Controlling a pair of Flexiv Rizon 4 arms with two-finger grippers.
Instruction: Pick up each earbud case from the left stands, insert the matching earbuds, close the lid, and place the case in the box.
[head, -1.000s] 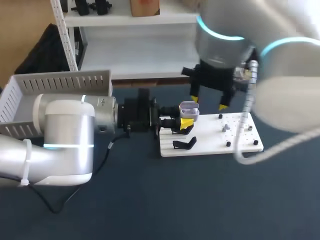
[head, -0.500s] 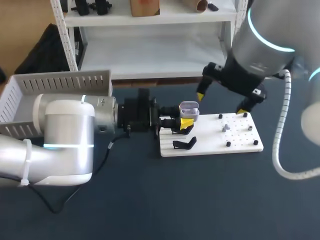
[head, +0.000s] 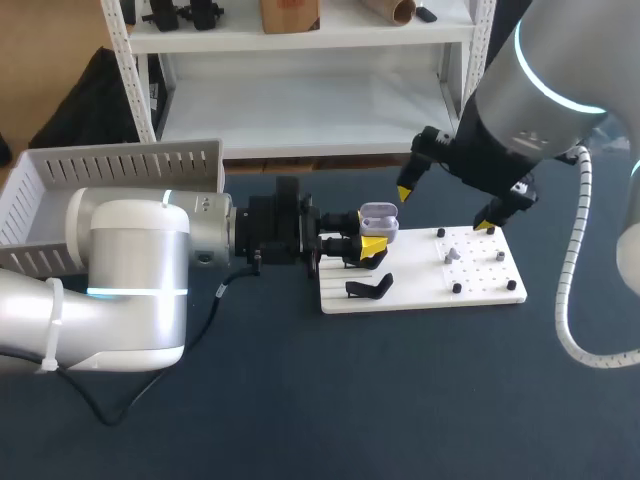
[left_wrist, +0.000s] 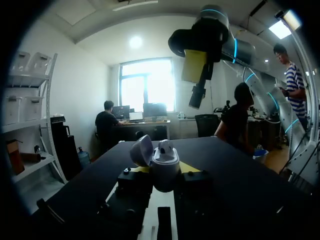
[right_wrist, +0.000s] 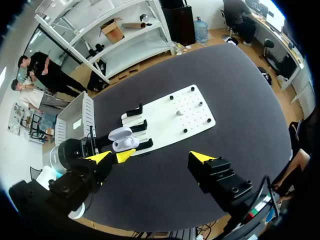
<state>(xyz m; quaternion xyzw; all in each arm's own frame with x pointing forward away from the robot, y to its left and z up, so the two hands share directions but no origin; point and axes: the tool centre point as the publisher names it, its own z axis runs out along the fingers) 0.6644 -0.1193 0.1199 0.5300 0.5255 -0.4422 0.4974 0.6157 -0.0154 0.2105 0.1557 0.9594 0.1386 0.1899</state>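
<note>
Head view: high and behind, looking down on the table (head: 300, 400). Left wrist view: low, close up to the case (left_wrist: 162, 162), facing level across the table. Right wrist view: far overhead, facing down. All share case and white board (head: 420, 285).

Dark counter (head: 350, 400) before me w/ white board (head: 420, 292) flat on it, sm. black pegs (head: 456, 288) upright.
</note>
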